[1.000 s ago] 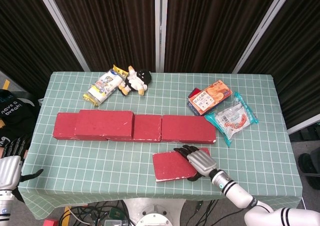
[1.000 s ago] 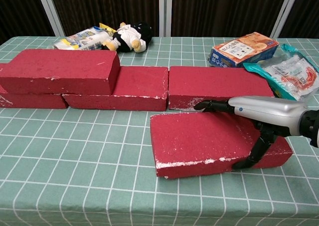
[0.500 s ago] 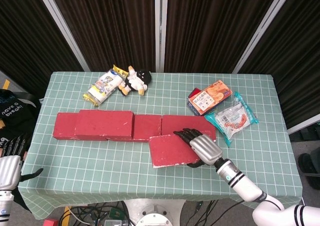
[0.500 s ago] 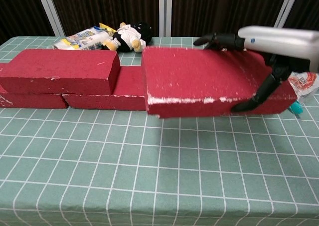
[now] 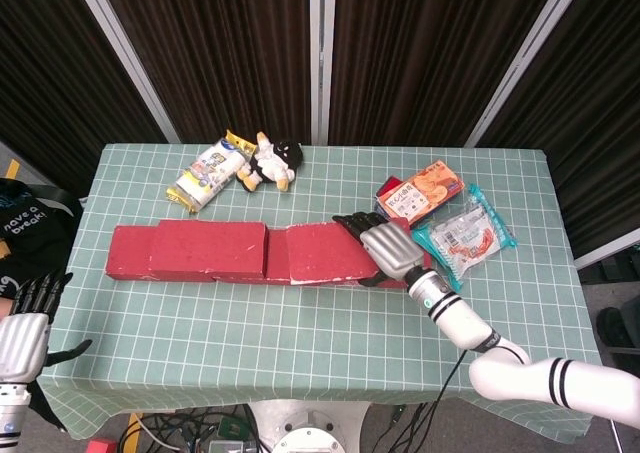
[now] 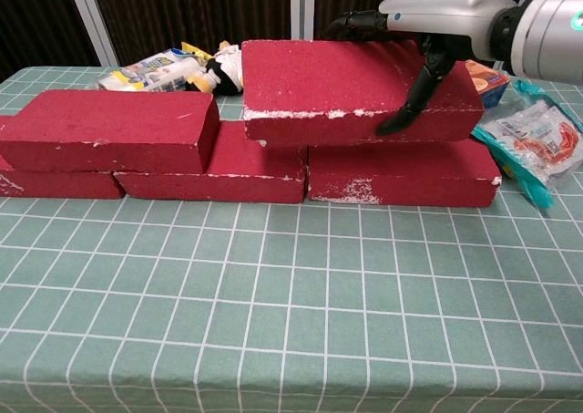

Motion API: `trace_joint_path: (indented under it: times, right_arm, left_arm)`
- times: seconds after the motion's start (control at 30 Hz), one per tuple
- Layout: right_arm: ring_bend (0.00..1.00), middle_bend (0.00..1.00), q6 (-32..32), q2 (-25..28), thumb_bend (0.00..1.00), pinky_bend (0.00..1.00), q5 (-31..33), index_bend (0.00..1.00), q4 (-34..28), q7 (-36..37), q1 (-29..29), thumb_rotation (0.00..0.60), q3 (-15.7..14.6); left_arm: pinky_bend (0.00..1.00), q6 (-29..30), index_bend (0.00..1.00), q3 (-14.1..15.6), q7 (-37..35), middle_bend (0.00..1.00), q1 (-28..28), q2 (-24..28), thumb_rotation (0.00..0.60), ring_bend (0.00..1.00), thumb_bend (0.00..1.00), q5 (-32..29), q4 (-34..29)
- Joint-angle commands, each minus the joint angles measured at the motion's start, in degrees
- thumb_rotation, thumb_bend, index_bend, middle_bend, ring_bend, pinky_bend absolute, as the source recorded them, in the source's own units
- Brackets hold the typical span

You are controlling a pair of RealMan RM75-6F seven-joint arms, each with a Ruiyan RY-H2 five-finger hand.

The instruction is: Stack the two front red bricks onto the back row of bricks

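Right hand (image 6: 428,39) clamped on red brick (image 6: 346,89), fingers over top, thumb on front face. Brick held over back row (image 6: 246,171), spanning its middle and right bricks; contact unclear. Another brick (image 6: 105,130) sits stacked at left. Left hand (image 5: 25,328) off tabletop (image 6: 273,313), fingers spread, holding nothing.

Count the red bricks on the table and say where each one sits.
5: three in the back row, left, middle, right; one stacked at left; one held above by the right hand.
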Motion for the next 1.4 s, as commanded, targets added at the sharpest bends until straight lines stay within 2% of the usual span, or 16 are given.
trace_joint_path:
  times: [0.03,0.43,0.63,1.0,1.4]
  right_arm:
    - [0.09,0.2,-2.2,-1.7,0.1,0.19,4.5,0.0,2.2,-1.9,2.9,0.6,0.2]
    - [0.1,0.21,-2.8,-4.6,0.1,0.19,17.2,0.01,5.4,-3.9,7.9,0.6,-0.8]
    - [0.1,0.21,-2.7,-5.5,0.1,0.19,20.8,0.01,5.9,-5.1,9.9,0.6,-2.1]
    - [0.1,0.21,-1.8,-5.5,0.1,0.19,25.4,0.01,5.2,-6.4,13.3,0.6,-2.9]
    - [0.1,0.21,-2.2,-7.4,0.1,0.18,29.3,0.01,7.3,-5.8,15.6,0.6,-3.6]
  left_arm:
    - [0.0,-0.3,0.06,0.2,-0.6,0.0,-0.2,0.0,0.6,0.0,0.0,0.3,0.3]
    - [0.0,-1.3,0.06,1.0,-4.5,0.0,-0.6,-0.3,0.6,0.0,0.0,1.4,2.2]
    - [0.0,-1.2,0.06,1.1,-5.4,0.0,-0.7,-0.4,0.6,0.0,0.0,1.8,2.9]
    - [0.0,-0.5,0.06,1.9,-7.4,0.0,-0.6,-1.1,0.6,0.0,0.0,3.4,4.7]
    - [0.0,-1.4,0.06,2.7,-8.3,0.0,-1.0,-1.2,0.6,0.0,0.0,3.9,5.1]
